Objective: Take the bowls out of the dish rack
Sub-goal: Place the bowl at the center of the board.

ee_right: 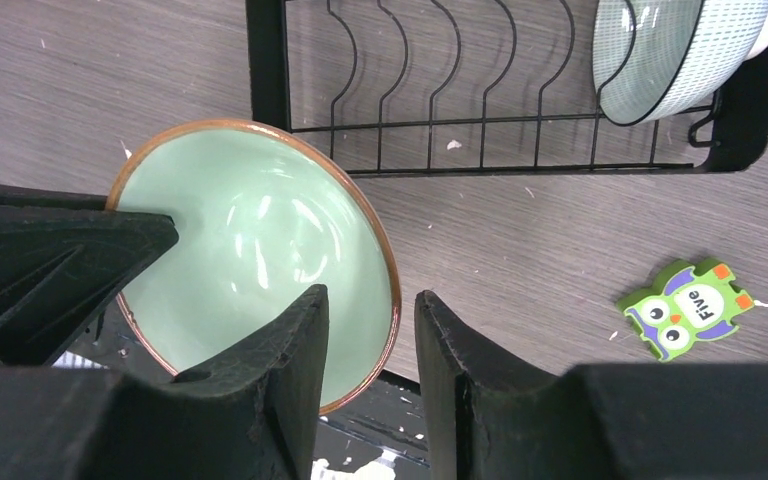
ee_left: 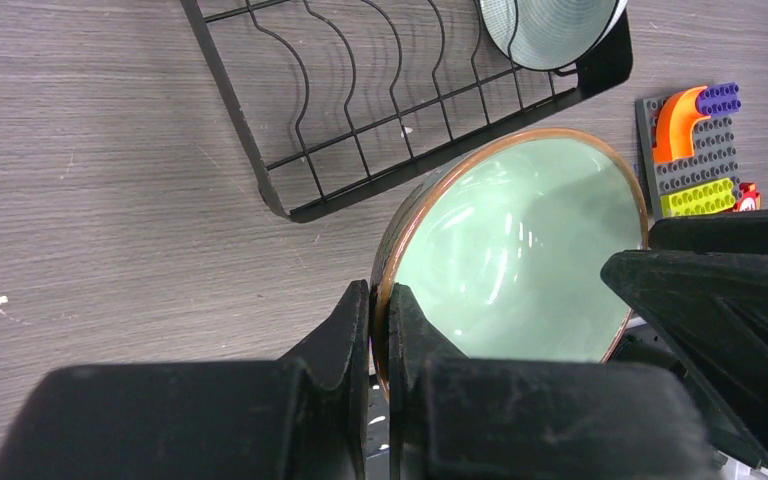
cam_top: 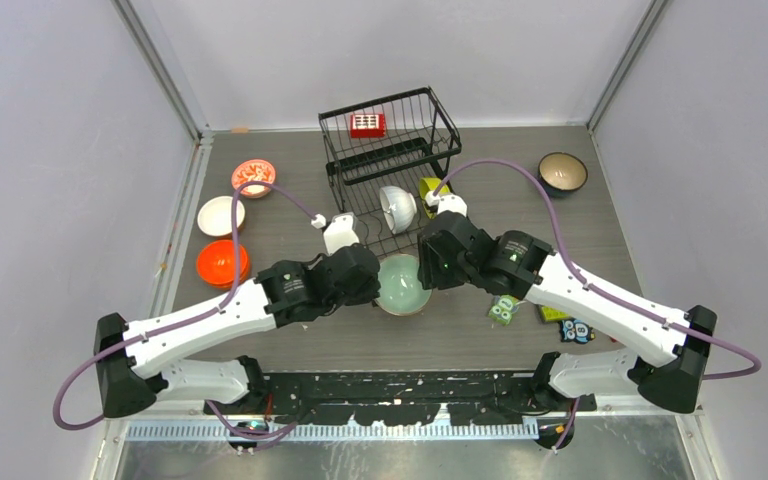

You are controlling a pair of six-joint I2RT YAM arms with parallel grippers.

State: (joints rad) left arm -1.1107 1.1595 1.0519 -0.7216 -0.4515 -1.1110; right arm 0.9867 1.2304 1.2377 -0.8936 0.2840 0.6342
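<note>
A pale mint bowl (cam_top: 402,283) (ee_left: 520,250) (ee_right: 250,240) with a brown rim hangs tilted just in front of the black wire dish rack (cam_top: 390,150) (ee_left: 360,100) (ee_right: 480,100). My left gripper (cam_top: 375,285) (ee_left: 380,295) is shut on the bowl's rim, one finger inside and one outside. On the bowl's opposite side, my right gripper (cam_top: 428,270) (ee_right: 372,295) stands open astride the rim, with a gap to its outer finger. A white patterned bowl (cam_top: 398,207) (ee_left: 550,25) (ee_right: 675,55) stands on edge in the rack's lower tier.
At the left of the table sit an orange bowl (cam_top: 223,263), a plain white bowl (cam_top: 221,215) and a red-patterned bowl (cam_top: 253,177). A dark bowl with a tan inside (cam_top: 562,172) sits at the back right. An owl card (cam_top: 503,310) (ee_right: 688,308) and toy blocks (ee_left: 695,150) lie at the right.
</note>
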